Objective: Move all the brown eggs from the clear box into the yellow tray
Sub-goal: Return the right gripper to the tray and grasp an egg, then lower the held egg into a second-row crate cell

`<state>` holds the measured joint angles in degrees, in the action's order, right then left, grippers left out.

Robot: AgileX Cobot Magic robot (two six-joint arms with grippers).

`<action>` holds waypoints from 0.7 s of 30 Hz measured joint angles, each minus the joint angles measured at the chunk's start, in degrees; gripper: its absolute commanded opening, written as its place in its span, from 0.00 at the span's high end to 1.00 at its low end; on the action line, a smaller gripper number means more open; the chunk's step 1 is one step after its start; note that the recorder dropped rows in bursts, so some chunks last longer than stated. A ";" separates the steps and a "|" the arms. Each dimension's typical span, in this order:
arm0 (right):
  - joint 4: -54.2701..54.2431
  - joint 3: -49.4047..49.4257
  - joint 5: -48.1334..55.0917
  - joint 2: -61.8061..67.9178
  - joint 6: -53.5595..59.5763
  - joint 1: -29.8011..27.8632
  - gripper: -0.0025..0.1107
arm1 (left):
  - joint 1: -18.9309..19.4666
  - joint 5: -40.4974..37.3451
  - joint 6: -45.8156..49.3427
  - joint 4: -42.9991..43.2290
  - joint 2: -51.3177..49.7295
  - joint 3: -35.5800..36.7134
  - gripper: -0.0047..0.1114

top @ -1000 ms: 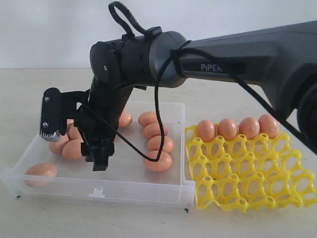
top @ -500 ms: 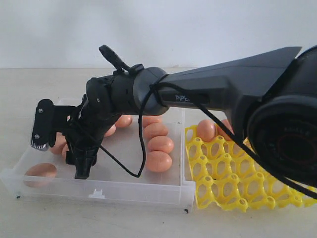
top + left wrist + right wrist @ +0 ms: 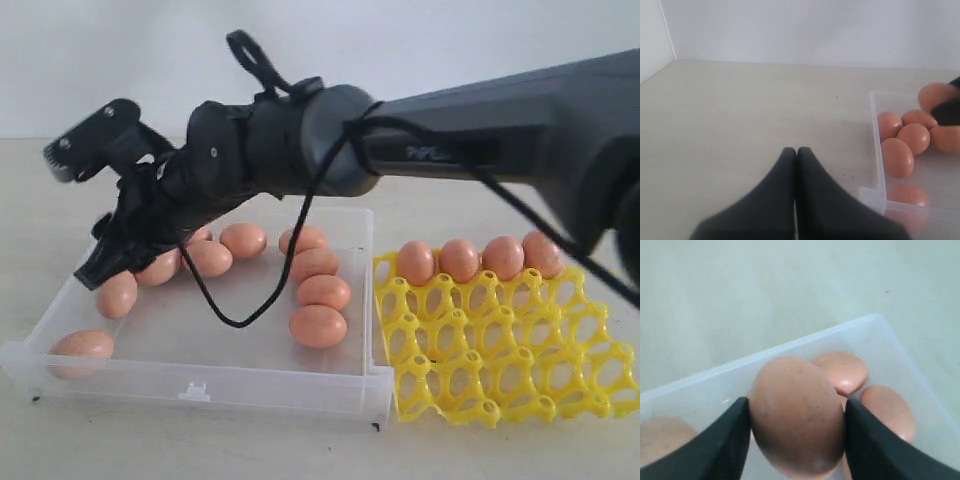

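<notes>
We hold one brown egg (image 3: 795, 420) across its middle in the right gripper (image 3: 796, 402) above the clear box (image 3: 840, 330); it is likely light, smooth and brittle, so it needs gentle pressure.

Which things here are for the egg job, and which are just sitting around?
For the job:
- smooth orange-brown eggs
- shallow clear plastic box
- bright yellow plastic lattice tray
- right gripper, closed round one egg

Just there:
- left gripper, shut, holding nothing
- pale beige tabletop
- plain white wall
</notes>
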<state>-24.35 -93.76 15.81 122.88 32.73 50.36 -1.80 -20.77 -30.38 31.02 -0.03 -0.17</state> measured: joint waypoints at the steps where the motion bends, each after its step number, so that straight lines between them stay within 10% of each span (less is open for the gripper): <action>1: -2.49 4.19 -5.64 -2.19 -0.33 0.00 0.98 | 0.00 0.00 0.00 0.00 0.00 0.00 1.00; 9: -8.02 43.07 -66.45 -18.32 -22.30 -1.22 0.98 | 0.00 0.00 0.00 0.00 0.00 0.00 1.00; 13: -2.49 52.20 -73.30 -21.50 -41.96 -13.28 0.98 | 0.00 0.00 0.00 0.00 0.00 0.00 1.00; 21: 80.98 49.74 -83.13 -17.41 -91.78 -49.25 0.98 | 0.00 0.00 0.00 0.00 0.00 0.00 1.00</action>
<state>56.63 -44.02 -67.32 105.48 -59.05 1.11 -1.80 -20.77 -30.38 31.02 -0.03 -0.17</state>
